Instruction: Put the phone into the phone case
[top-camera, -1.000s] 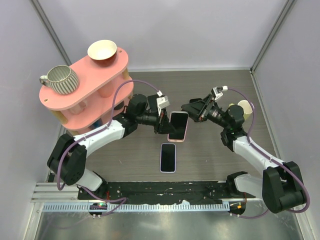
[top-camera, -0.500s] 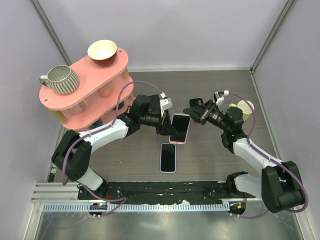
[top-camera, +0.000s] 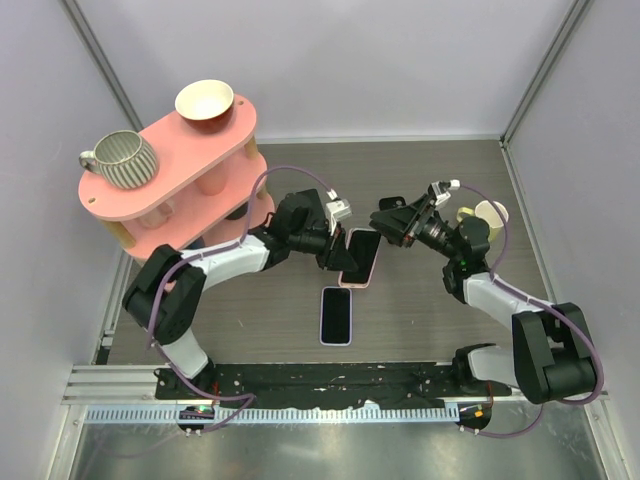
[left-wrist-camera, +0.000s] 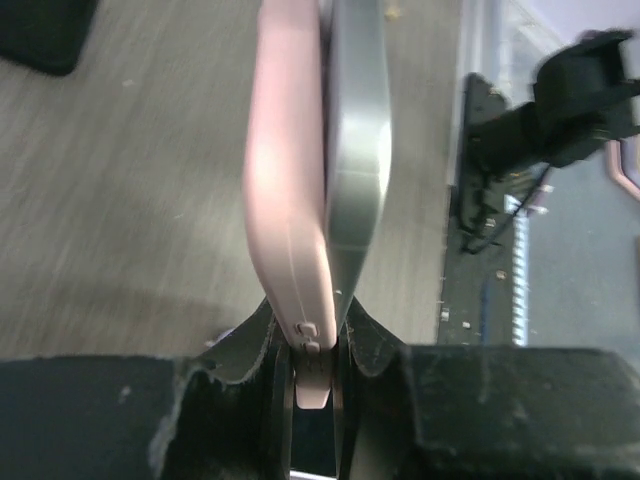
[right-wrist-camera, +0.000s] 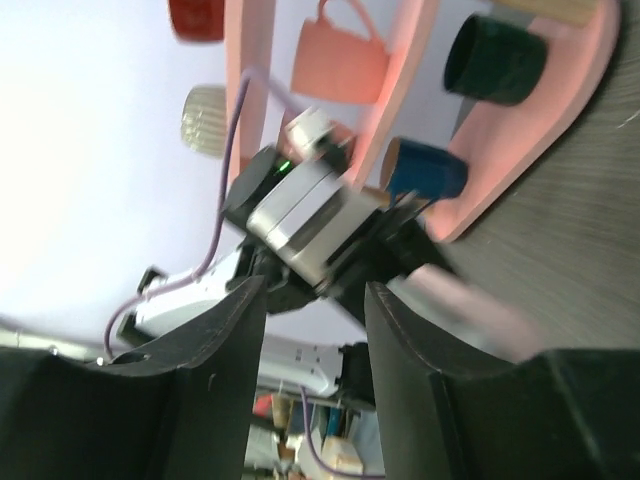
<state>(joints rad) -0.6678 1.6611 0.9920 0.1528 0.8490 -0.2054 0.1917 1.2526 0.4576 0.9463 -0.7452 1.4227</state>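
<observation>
My two arms — the left arm (top-camera: 235, 262) and the right arm (top-camera: 497, 296) — are white tubes joined by fat black joints. I see a thin purple cable (top-camera: 285, 168) looping along each one, and the right gripper (right-wrist-camera: 312, 290) has thick black fingers (right-wrist-camera: 210, 370).

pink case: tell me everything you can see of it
The pink case looks like smooth matte plastic, with rounded corners and small button bumps on its side. The left hand is shut on one edge of it. A grey-sided phone sits against its open face, dark screen up in the top view. It lies at an angle near the middle of the table; whether it rests on the table is unclear.
</observation>
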